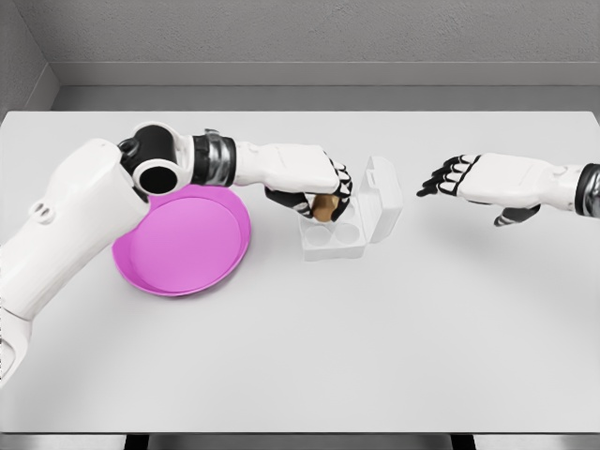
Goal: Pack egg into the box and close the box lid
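One smooth tan egg (326,208) in left robot hand (314,192) over moulded white box (349,227).

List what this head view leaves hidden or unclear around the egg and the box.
- Egg: mostly covered by the left hand; whether it already sits in a cup cannot be told.
- Box: its back cups are hidden behind that hand; only the two front cups show, both bare.
- Right hand: its arm is cut off by the right edge.
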`<state>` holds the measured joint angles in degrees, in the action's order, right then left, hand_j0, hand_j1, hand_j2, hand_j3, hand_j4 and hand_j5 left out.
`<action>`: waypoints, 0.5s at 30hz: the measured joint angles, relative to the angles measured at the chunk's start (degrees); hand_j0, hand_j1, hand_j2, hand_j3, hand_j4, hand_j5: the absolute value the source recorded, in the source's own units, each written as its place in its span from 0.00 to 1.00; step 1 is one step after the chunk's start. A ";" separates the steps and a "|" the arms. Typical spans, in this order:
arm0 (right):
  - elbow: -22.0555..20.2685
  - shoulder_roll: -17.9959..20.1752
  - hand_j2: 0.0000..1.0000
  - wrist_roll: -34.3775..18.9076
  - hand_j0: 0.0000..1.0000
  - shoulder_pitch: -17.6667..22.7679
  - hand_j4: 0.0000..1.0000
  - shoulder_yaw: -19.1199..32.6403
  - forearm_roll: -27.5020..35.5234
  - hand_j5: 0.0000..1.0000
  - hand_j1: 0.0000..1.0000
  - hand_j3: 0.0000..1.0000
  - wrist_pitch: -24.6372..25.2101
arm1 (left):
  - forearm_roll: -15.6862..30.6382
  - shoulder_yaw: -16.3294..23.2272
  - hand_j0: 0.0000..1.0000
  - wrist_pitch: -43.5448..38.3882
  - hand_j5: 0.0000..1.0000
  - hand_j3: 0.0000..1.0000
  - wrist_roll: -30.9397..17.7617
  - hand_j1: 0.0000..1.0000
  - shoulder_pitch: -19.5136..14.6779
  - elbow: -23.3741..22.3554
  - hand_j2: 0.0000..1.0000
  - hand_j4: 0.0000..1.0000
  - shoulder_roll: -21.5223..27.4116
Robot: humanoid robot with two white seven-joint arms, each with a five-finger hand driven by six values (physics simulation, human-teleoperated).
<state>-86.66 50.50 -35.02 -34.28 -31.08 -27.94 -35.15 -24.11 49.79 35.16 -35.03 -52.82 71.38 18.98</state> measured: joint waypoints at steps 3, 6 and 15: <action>0.00 0.08 1.00 0.00 1.00 0.00 1.00 0.02 0.00 1.00 1.00 1.00 0.00 | -0.79 0.01 0.39 0.01 0.39 0.39 0.00 0.39 -0.09 -1.18 0.39 0.39 -0.89; 0.00 0.10 1.00 0.00 1.00 0.00 1.00 0.05 0.00 1.00 1.00 1.00 0.00 | -1.04 -0.02 0.39 0.01 0.39 0.39 -0.01 0.39 -0.09 -1.61 0.39 0.39 -1.33; 0.00 0.10 1.00 0.00 1.00 -0.09 1.00 0.11 0.00 1.00 1.00 1.00 0.00 | -0.91 -0.36 0.39 0.00 0.39 0.39 0.00 0.39 -0.09 -2.82 0.39 0.39 -2.63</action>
<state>-86.65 50.60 -35.02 -34.37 -30.97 -27.93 -35.15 -25.02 49.43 35.16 -35.04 -52.91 68.56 16.35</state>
